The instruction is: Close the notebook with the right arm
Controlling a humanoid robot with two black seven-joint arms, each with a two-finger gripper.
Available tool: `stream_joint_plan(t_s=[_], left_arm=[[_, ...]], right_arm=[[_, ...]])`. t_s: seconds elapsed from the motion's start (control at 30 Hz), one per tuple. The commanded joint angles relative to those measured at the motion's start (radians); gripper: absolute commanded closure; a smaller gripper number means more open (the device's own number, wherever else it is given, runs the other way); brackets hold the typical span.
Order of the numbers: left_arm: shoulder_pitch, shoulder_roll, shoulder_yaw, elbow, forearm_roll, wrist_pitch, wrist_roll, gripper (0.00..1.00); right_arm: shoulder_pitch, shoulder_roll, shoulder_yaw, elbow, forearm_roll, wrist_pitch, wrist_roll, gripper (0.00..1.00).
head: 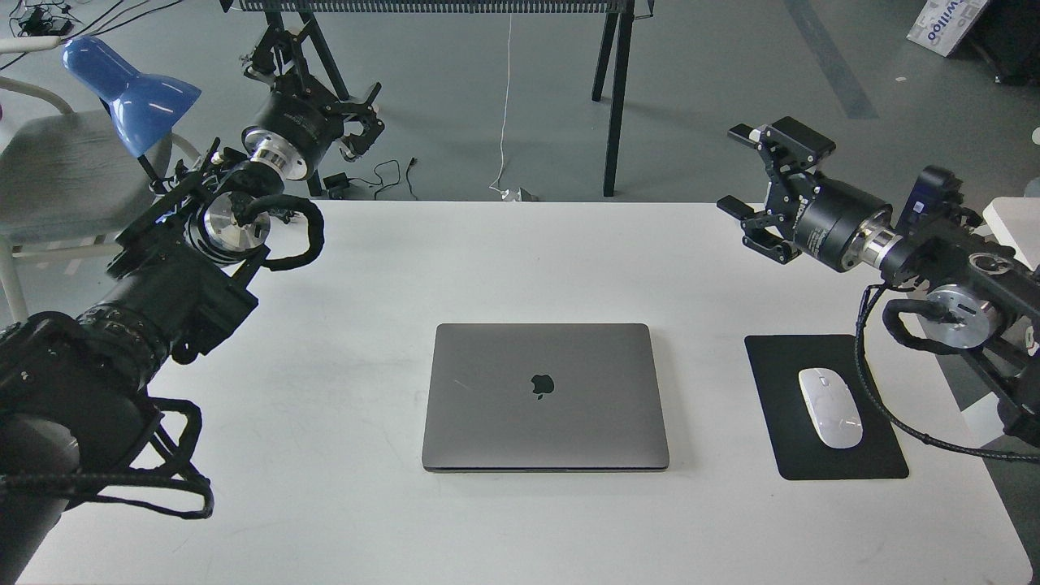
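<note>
The notebook [545, 396] lies flat and shut in the middle of the tabletop [487, 260], lid down with the logo facing up, so the closing looks done. The right gripper [747, 175] hangs high over the far right corner of the tabletop, well apart from the notebook, its fingers spread wide and holding nothing. The left gripper [363, 122] sits beyond the far left edge, near the blue lamp [126, 85]; its fingers are spread open and hold nothing.

Little remains to go wrong with the notebook itself. The likelier trouble is on the right side: a cable loop from the right arm [934, 252] droops close to the mouse pad [886, 455] and the white mouse [829, 406] on it. If the arm swings low on its way to rest, that loop may drag the mouse or shift the pad. A low sweep inward could also clip the lid.
</note>
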Motion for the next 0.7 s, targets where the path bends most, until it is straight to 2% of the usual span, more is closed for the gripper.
stream_joint_plan(t_s=[0.0,0.13,0.37,0.5,0.67], left_arm=[[0.0,0.0,0.0,0.0,0.0,0.0,0.0,0.0],[0.0,0.0,0.0,0.0,0.0,0.0,-0.002,0.0],[0.0,0.0,0.0,0.0,0.0,0.0,-0.002,0.0],[0.0,0.0,0.0,0.0,0.0,0.0,-0.002,0.0],[0.0,0.0,-0.002,0.0,0.0,0.0,-0.002,0.0]], right_arm=[[0.0,0.003,0.073,-0.02,0.073,0.006,0.009,0.0],[-0.003,0.015,0.122,-0.113,0.209,0.003,0.02,0.0],[0.046,0.185,0.277,-0.388,0.328,0.022,0.02,0.0],[0.047,0.225,0.294,-0.407,0.411,0.069,0.009,0.0],[0.047,0.274,0.279,-0.408,0.445,0.062,0.016,0.0]])
